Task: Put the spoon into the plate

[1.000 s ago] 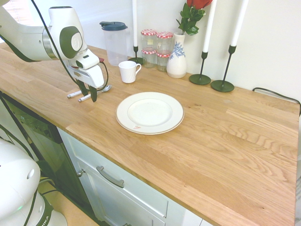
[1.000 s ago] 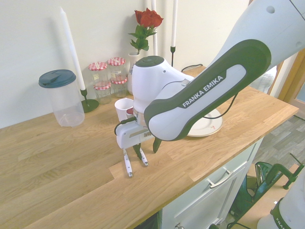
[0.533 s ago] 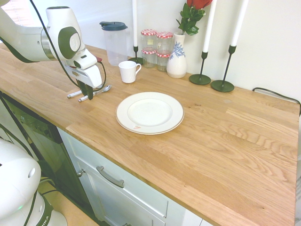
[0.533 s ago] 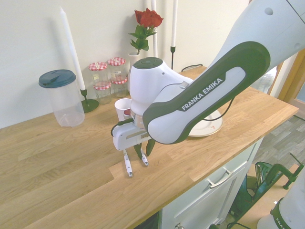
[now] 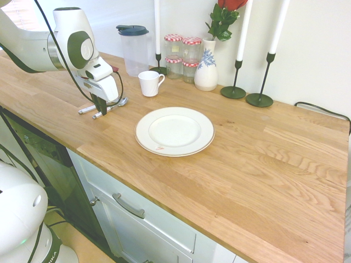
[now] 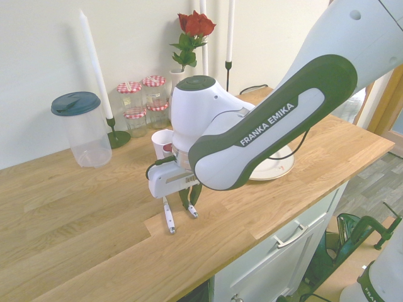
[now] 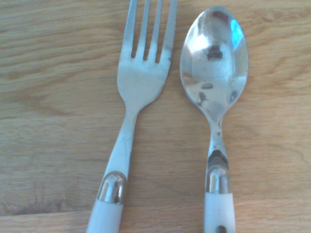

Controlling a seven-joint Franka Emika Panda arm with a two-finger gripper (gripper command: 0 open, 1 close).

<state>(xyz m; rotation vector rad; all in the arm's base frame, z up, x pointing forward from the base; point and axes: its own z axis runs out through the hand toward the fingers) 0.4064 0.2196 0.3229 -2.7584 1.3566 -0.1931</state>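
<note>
The spoon [image 5: 122, 102] lies on the wooden counter left of the plate [image 5: 174, 131], its silver bowl toward the mug and its white handle toward the counter's front. My gripper [image 5: 101, 108] stands upright over the handle, its dark fingers shut on it, and the spoon still rests on the wood. The wrist view shows the spoon [image 7: 215, 58] from close by, flat beside a fork [image 7: 143, 73]. From the other side, the gripper [image 6: 189, 200] pinches the spoon [image 6: 191, 212], and the arm hides most of the plate [image 6: 277, 167]. Nothing lies on the plate.
A fork [image 5: 85, 110] lies parallel to the spoon, just beside it. A white mug [image 5: 149, 83], a lidded plastic jug [image 5: 134, 50], jars [image 5: 182, 57], a vase [image 5: 207, 71] and candlesticks [image 5: 259, 98] stand along the wall. The counter's front edge is near.
The fingers were spread on either side of the spoon's handle and have now closed on it. The gripper has shifted slightly along the counter; the spoon and fork lie where they were.
</note>
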